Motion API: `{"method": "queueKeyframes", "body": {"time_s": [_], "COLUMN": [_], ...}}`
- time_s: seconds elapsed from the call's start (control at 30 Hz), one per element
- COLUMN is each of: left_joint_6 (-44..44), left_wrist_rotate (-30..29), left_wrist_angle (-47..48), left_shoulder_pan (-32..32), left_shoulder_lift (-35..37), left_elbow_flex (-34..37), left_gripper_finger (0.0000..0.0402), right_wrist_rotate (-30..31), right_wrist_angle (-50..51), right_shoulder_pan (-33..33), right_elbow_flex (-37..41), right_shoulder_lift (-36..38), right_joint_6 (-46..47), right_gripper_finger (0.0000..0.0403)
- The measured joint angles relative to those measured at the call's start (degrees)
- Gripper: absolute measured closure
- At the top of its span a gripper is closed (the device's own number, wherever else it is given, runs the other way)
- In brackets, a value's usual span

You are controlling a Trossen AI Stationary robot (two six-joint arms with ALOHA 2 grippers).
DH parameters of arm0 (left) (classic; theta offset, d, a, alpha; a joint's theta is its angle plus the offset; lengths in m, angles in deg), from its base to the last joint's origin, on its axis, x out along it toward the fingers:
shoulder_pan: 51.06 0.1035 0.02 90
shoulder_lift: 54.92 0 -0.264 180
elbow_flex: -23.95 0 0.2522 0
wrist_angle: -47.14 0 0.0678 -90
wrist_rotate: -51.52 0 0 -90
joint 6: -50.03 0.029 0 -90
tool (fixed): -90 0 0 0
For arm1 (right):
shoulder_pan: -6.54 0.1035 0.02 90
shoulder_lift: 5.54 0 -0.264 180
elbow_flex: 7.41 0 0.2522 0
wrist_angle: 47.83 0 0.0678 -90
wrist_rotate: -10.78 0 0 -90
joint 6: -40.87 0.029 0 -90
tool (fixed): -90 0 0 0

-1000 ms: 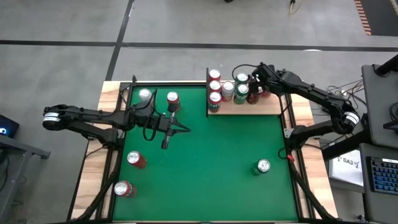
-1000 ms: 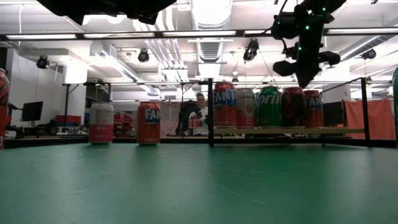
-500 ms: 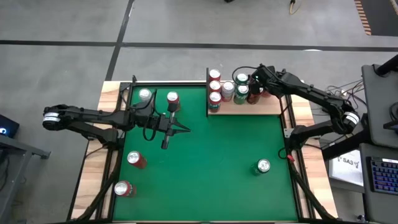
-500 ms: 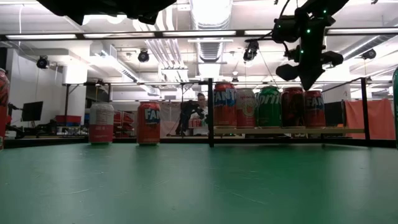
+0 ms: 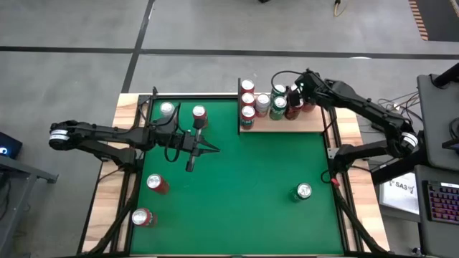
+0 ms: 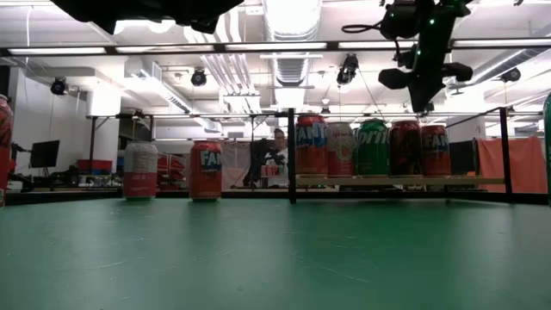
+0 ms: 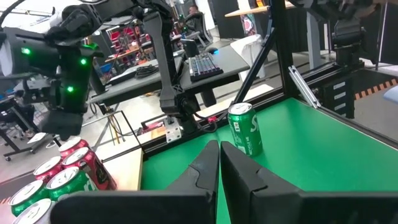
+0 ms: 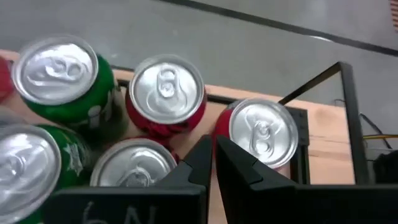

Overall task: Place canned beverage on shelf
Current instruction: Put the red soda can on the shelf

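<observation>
The shelf (image 5: 310, 123), a pale wooden board with black rods, stands at the table's far right and carries several upright cans (image 5: 247, 112), red, green and silver (image 6: 372, 147). My right gripper (image 5: 295, 92) hangs shut above the shelf's right-hand cans (image 8: 262, 132), clear of their tops, with its fingers slanting down (image 6: 427, 105). Over the green table's left half my left gripper (image 5: 216, 149) is shut and level, holding nothing; in its wrist view (image 7: 219, 152) it points at a green can (image 7: 244, 129) standing on the table's near right part (image 5: 303, 191).
More cans stand on the green table: a silver one (image 5: 167, 110) and a red one (image 5: 199, 114) at the far left, and two red ones (image 5: 156, 183) (image 5: 142, 217) at the near left. Black rods frame the table's edges. A person sits in the room beyond (image 6: 277, 155).
My right gripper has risen a little above the cans on the shelf and tipped slightly, staying shut. The cans stand where they were.
</observation>
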Motion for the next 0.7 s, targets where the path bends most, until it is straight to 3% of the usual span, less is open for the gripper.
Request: {"method": "queueKeyframes", "body": {"time_s": [0.7], "left_joint_6": [-0.07], "left_wrist_rotate": [-0.02], "left_wrist_angle": [0.00], "left_shoulder_pan": [-0.01], "left_shoulder_lift": [0.05], "left_elbow_flex": [0.00], "left_gripper_finger": [0.0402], "right_wrist_rotate": [3.85], "right_wrist_angle": [-1.54], "right_shoulder_pan": [-0.04], "right_elbow_flex": [7.43], "right_shoulder_lift": [-0.07], "right_joint_6": [3.26], "right_gripper_finger": [0.0390]}}
